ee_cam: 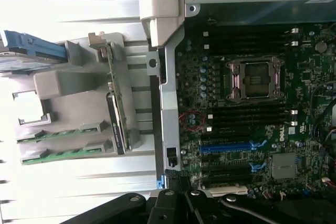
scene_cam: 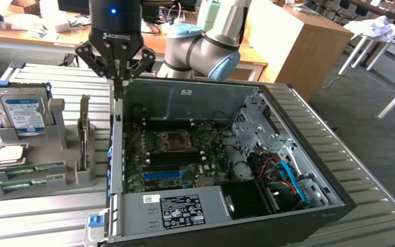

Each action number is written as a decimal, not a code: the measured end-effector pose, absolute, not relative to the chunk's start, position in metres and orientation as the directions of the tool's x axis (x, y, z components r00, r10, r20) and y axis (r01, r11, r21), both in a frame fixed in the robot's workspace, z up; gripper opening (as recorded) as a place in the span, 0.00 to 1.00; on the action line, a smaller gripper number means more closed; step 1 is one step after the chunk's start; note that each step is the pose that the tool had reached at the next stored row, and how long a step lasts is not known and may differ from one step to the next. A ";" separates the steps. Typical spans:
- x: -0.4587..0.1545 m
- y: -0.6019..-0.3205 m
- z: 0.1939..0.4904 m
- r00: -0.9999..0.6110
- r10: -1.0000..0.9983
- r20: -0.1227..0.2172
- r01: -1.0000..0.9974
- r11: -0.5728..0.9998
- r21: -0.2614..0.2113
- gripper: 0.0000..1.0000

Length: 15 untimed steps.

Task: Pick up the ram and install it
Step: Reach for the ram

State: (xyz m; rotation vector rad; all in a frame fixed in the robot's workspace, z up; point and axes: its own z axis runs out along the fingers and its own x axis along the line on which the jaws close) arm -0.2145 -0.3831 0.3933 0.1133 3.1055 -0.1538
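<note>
Two green ram sticks (scene_cam: 27,171) stand on their long edges in the slots of a grey holder (scene_cam: 60,141) at the exterior view's left, beside the open computer case (scene_cam: 307,154). In the wrist view the same ram sticks (ee_cam: 63,132) show as green strips in the holder (ee_cam: 68,85). My gripper (scene_cam: 119,85) hangs above the case's wall nearest the holder, its black fingers drawn together with nothing between them. It is well above and behind the ram. The wrist view shows the gripper (ee_cam: 175,196) over the case's metal edge. The motherboard (ee_cam: 252,129) with its black memory slots (ee_cam: 247,116) lies open inside.
On the holder also stand a blue-labelled hard drive (scene_cam: 22,108), a square silver processor (scene_cam: 11,154) and an upright card (scene_cam: 84,128). The case holds a drive cage (scene_cam: 259,123), cables (scene_cam: 287,175) and a power supply (scene_cam: 177,208). Everything rests on a slatted metal table (scene_cam: 47,216).
</note>
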 end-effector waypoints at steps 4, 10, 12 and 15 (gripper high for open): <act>-0.217 -0.383 0.393 -0.997 0.071 -0.034 0.074 0.992 -0.098 0.10; -0.220 -0.383 0.393 -0.997 0.071 -0.034 0.074 0.992 -0.098 0.10; -0.222 -0.383 0.393 -0.997 0.071 -0.034 0.074 0.992 -0.098 0.10; -0.223 -0.383 0.393 -0.997 0.071 -0.034 0.074 0.992 -0.098 0.10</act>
